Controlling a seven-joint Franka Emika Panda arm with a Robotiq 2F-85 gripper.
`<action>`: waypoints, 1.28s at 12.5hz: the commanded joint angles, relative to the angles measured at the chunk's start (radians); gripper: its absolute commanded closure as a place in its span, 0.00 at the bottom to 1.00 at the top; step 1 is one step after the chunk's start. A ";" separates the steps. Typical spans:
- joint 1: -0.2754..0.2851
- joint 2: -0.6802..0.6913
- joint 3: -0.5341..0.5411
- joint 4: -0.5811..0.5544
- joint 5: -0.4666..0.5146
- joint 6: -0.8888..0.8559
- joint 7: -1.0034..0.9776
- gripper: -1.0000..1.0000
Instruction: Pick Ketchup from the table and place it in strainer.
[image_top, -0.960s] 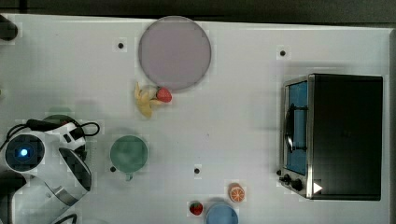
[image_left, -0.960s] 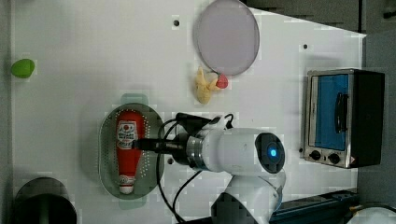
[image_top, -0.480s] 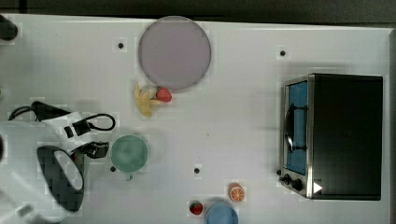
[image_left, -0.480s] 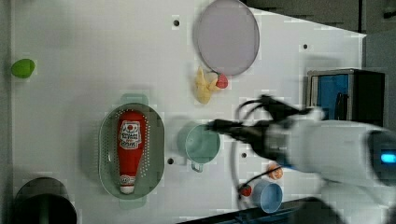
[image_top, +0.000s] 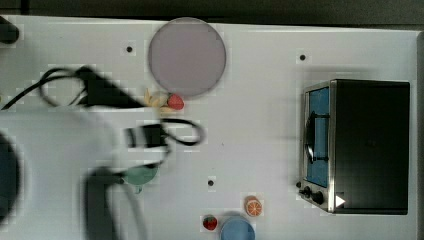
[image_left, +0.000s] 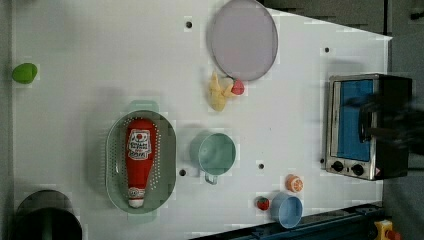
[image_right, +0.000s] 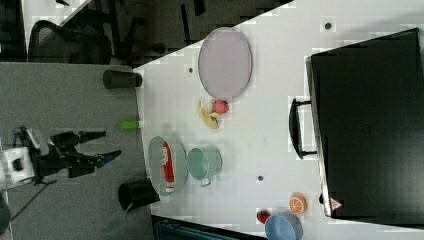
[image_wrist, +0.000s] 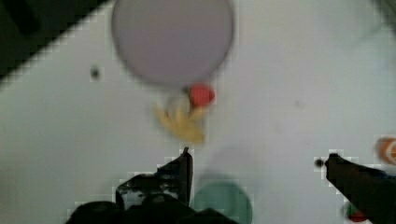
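The Ketchup (image_left: 140, 155), a red bottle with a white cap and label, lies lengthwise inside the pale green strainer (image_left: 111, 167). In the right view the Ketchup (image_right: 168, 170) rests in the strainer (image_right: 152, 165) at the table's edge. My gripper (image_right: 110, 143) hangs open and empty well away from the strainer, on the right view's left. In the wrist view the gripper (image_wrist: 259, 163) is open with nothing between its dark fingers (image_wrist: 183, 170), high above the table. My arm is a blur in the top view and left view.
A green cup (image_left: 216, 154) stands beside the strainer. Also on the table are a lilac plate (image_left: 243, 40), a yellow toy with a red piece (image_left: 220, 92), a toaster oven (image_left: 367, 125), an orange slice (image_left: 294, 183), a strawberry (image_left: 263, 203) and a blue bowl (image_left: 287, 210).
The arm has swung away from the strainer and across the table, from the left view's middle to its right. The gripper stays open. The Ketchup lies still in the strainer.
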 joint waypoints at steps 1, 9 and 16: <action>-0.064 0.007 -0.147 -0.002 0.012 -0.044 -0.028 0.00; -0.062 0.013 -0.256 0.001 0.016 -0.089 -0.061 0.00; -0.055 0.013 -0.231 0.003 0.042 -0.146 -0.052 0.00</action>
